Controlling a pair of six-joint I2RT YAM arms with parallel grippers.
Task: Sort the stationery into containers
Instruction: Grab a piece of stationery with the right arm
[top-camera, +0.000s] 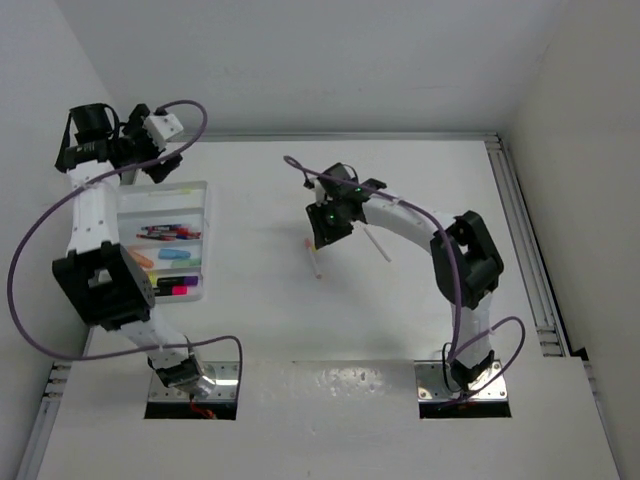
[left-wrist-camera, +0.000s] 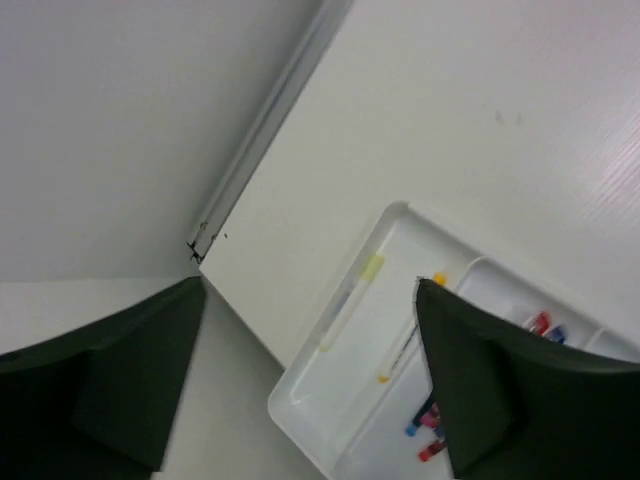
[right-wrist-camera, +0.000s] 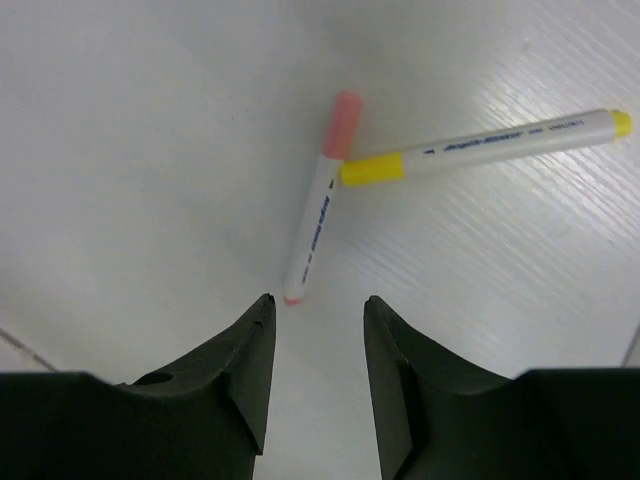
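Note:
The white tray (top-camera: 203, 215) lies at the left, holding red and blue pens (top-camera: 168, 232) and several highlighters (top-camera: 176, 272). My left gripper (top-camera: 158, 160) hangs open above the tray's far end with nothing between its fingers. In the left wrist view the left gripper (left-wrist-camera: 310, 283) looks down on the tray (left-wrist-camera: 320, 405), where a yellow-green capped pen (left-wrist-camera: 350, 298) and an orange-tipped pen (left-wrist-camera: 403, 347) lie. My right gripper (top-camera: 328, 235) is open just above the table. In its own view the right gripper (right-wrist-camera: 318, 300) stands right by the end of a pink-capped pen (right-wrist-camera: 314, 220) that touches a yellow-capped pen (right-wrist-camera: 480, 148).
A metal rail (top-camera: 522, 230) runs along the table's right side. Purple cables (top-camera: 40, 230) loop beside both arms. The back wall stands just behind the tray. Metal base plates (top-camera: 195, 385) sit at the near edge.

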